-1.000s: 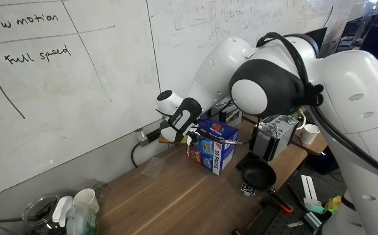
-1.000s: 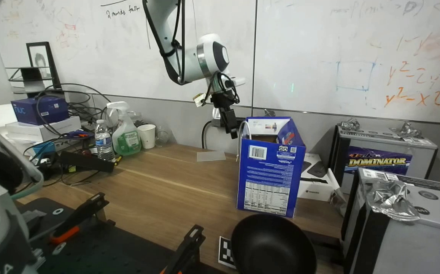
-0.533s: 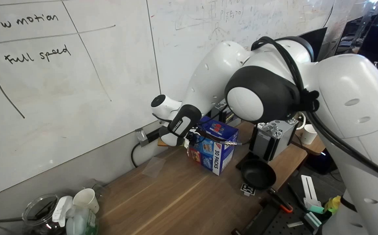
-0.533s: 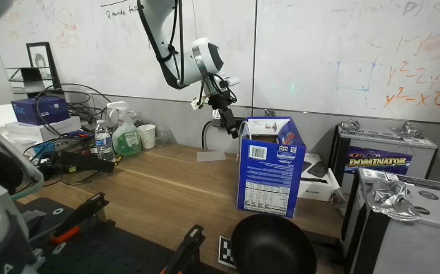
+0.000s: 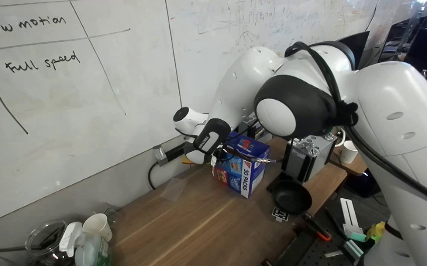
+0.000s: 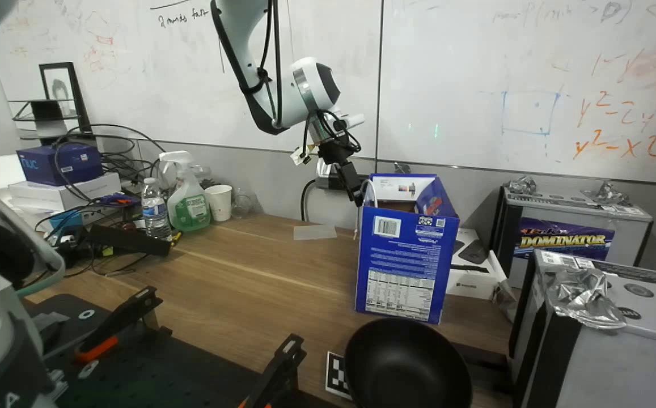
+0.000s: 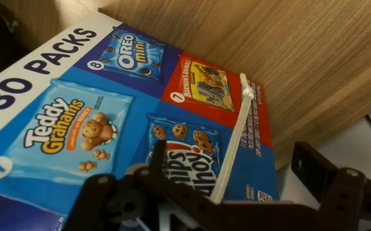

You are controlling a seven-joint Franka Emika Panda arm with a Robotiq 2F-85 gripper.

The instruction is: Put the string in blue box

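The arm point(image 6: 292, 101) slants down, gripper point(image 7: 233, 160) tilted (fingers point(image 7: 313, 171) well apart).

Even light is spread over the whiteboard point(image 5: 135, 85), with a spot of glare caught near its lower edge in an exterior view. Highlights are laid along the upper curves of the arm point(image 5: 305, 99); the background point(image 5: 425, 44) at far right is sunk in dimness. Glints are thrown back by crumpled foil point(image 6: 585, 297); detail is almost swallowed in the black pan point(image 6: 407, 362). In the wrist view, the worktop point(image 7: 233, 32) is warmly tinted and banded with soft shadow; large lettering on the blue box point(image 7: 140, 107) is sharply rendered, and the pincer point(image 7: 231, 157) is shown dark and slightly soft.
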